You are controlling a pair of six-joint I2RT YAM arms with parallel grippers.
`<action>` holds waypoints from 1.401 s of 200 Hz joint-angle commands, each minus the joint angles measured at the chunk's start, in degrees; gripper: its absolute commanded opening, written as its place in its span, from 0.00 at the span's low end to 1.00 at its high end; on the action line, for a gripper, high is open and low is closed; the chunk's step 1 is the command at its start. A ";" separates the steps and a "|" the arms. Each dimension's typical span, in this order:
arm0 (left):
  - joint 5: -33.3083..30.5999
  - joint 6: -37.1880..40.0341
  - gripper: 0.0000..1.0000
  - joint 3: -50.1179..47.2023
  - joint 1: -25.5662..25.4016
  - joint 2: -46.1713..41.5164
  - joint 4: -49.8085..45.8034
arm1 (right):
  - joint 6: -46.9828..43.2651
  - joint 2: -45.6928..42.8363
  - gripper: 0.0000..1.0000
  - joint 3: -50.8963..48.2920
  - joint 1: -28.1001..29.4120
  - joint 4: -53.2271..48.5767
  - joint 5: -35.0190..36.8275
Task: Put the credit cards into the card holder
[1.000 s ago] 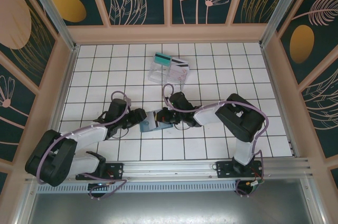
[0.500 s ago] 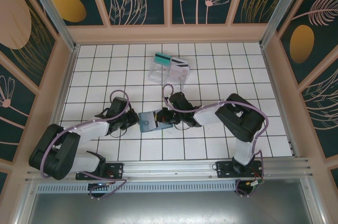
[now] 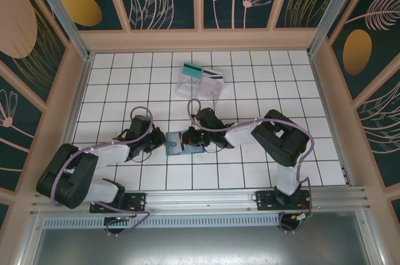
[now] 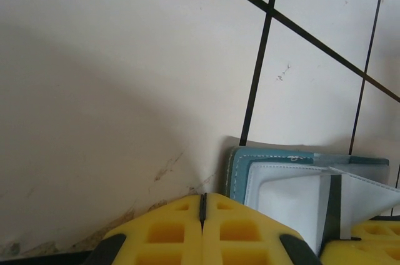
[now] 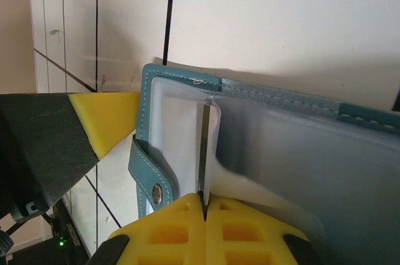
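The card holder (image 3: 177, 145) lies open on the tiled table, teal outside (image 5: 145, 99) and whitish inside (image 4: 281, 193). My right gripper (image 5: 204, 202) is shut on a thin whitish inner leaf (image 5: 211, 127) of it, which stands edge-on. Its snap strap (image 5: 149, 177) hangs at the left. My left gripper (image 4: 202, 205) is shut with nothing between its fingers, its tips against the holder's left edge. From above the left gripper (image 3: 160, 139) and right gripper (image 3: 189, 140) flank the holder. Two credit cards, one teal (image 3: 192, 69) and one whitish (image 3: 212, 75), lie at the back.
A clear plastic tray (image 3: 199, 87) sits at the back centre, the two cards resting on its far rim. Wooden walls (image 3: 81, 90) enclose the white tiled table (image 3: 262, 84) on three sides. Both arm bases stand at the near edge.
My left gripper has closed and now rests against the holder's left edge. The right gripper has shifted slightly left.
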 commanded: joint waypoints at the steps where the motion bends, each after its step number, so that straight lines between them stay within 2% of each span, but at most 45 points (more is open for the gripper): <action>1: 3.75 -1.13 0.00 -2.72 -1.24 2.38 -1.41 | -2.46 3.44 0.00 1.46 2.16 -4.96 1.82; 35: 3.79 -1.67 0.00 -3.26 -1.21 1.46 -1.12 | -3.75 3.54 0.02 2.96 2.78 -6.47 1.12; 57: 3.93 -1.85 0.00 -3.26 -1.17 1.83 -0.75 | -5.20 2.26 0.12 3.48 2.88 -9.54 1.66; 84: 3.57 -1.33 0.00 -3.00 -1.21 2.30 -1.30 | -8.57 -1.57 0.24 4.31 2.61 -16.71 5.64; 105: 3.49 -1.27 0.00 -2.66 -1.17 2.64 -1.45 | -11.14 -3.38 0.28 6.12 2.28 -22.15 7.74; 150: 3.42 -1.27 0.00 -2.21 -1.16 2.34 -1.51 | -12.66 -4.12 0.28 7.84 1.83 -24.96 7.99; 215: 5.73 -2.70 0.00 -2.91 -1.30 2.82 1.82 | -13.27 -3.26 0.15 9.69 1.58 -25.46 7.34; 280: 6.91 -4.14 0.00 -4.58 -1.78 3.61 5.07 | -13.35 -0.95 0.12 10.19 1.99 -25.36 5.91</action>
